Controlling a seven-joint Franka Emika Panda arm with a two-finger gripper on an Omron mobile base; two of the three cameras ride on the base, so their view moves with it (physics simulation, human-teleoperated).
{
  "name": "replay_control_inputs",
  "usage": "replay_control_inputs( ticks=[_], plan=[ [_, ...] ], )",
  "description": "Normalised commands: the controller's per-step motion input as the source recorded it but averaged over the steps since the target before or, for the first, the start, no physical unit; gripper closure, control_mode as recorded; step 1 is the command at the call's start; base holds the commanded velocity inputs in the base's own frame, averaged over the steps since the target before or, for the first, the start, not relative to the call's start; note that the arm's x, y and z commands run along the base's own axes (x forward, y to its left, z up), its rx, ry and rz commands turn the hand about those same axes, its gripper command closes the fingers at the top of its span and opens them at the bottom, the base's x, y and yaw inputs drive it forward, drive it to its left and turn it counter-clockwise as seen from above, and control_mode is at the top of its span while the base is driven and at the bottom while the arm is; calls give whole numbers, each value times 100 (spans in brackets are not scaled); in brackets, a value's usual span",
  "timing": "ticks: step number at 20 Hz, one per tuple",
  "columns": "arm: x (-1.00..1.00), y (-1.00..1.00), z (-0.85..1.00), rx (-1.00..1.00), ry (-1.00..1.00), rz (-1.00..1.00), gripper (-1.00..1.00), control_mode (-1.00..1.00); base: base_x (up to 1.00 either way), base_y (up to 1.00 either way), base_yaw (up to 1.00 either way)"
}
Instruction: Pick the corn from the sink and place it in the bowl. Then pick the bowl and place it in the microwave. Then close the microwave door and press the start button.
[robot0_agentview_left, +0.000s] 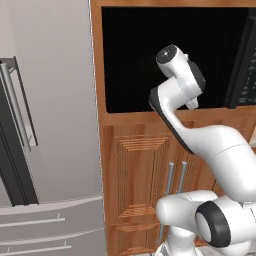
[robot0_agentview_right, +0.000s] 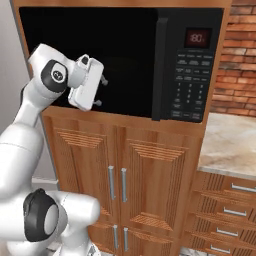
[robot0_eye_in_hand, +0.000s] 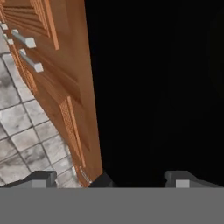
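Facing microwave (robot0_agentview_right: 125, 60) (jaws wide)

Red digits on small display (robot0_agentview_right: 196, 37) at top of microwave (robot0_agentview_right: 125, 60) control strip, approx "80" w/ a blurred mark or digit before it; not certain. Rows of keypad buttons (robot0_agentview_right: 189, 85) below display carry tiny white labels, too small to read. No other legible text.
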Motion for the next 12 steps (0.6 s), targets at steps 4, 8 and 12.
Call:
replay_control_inputs(
  ticks=[4,8,12],
  plan=[
    [3,-36,0,0,0,0,-100,-100,0,0,0],
    [0,-20,0,0,1,0,-100,-100,0,0,0],
    [-1,0,-4,0,0,-1,-100,-100,0,0,0]
  ],
)
